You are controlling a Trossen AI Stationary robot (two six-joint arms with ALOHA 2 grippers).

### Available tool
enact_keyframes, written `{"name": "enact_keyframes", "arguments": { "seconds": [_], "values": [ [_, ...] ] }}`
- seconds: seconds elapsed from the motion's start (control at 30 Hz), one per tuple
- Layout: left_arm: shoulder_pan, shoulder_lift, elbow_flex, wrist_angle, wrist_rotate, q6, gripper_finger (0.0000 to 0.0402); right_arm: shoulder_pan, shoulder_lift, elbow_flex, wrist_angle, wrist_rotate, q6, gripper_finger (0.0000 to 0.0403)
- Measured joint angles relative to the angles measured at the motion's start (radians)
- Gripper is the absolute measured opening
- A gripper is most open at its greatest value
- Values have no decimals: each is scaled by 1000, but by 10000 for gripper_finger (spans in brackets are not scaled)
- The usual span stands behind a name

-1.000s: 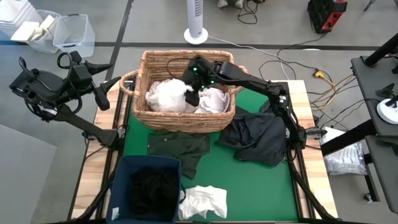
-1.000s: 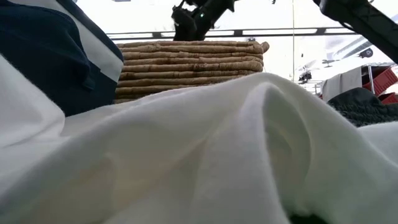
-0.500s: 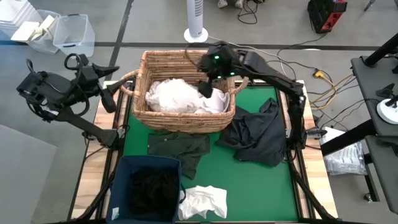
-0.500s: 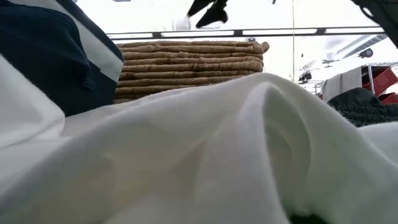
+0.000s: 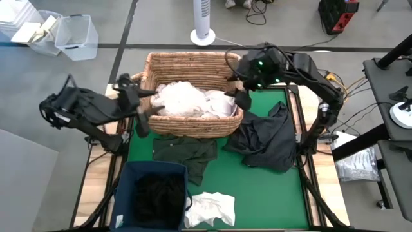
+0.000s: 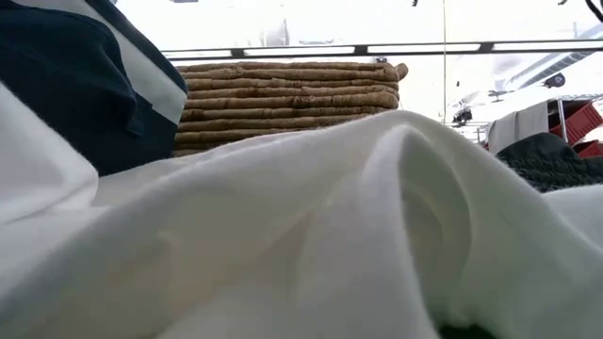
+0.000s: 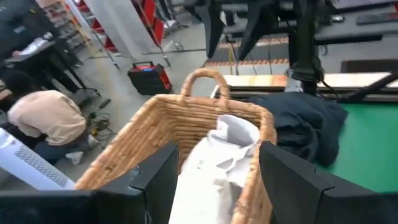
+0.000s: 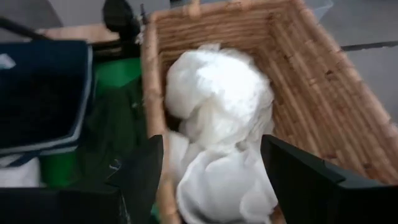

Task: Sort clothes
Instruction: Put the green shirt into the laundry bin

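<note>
Several white clothes lie heaped in the tan wicker basket, also seen in the right wrist view. A dark green garment and a dark grey one lie on the green mat. Another white garment lies by the near edge and fills the low view. Black clothes sit in the navy bin. My left gripper hovers open at the basket's left end. My right gripper hovers open over the basket's right end.
The basket stands across the far half of the table, the navy bin at the near left corner. Bare green mat shows at the near right. A person crouches on the floor beyond the table, and clear plastic tubs stand there too.
My right gripper has risen from the white clothes inside the basket and moved toward the table's right, to the basket's right end. My left arm has swung in from beyond the table's left edge to the basket's left end.
</note>
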Motion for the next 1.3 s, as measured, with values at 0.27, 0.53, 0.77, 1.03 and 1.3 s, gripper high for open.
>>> {"name": "enact_keyframes", "arguments": {
  "seconds": [0.27,0.53,0.77,1.03,1.3],
  "values": [
    [0,92,0,20,38,-79,201,128,-37,-1,-126,3,19,255],
    [0,164,9,31,97,-153,201,272,-75,-2,-234,40,99,258],
    [-1,241,9,87,265,-171,201,394,-105,-2,-282,127,171,249],
    [-3,347,9,207,480,-120,201,471,-127,-2,-286,187,231,259],
    [-3,351,9,243,617,-90,201,527,-122,-2,-285,190,324,254]
  ]
}}
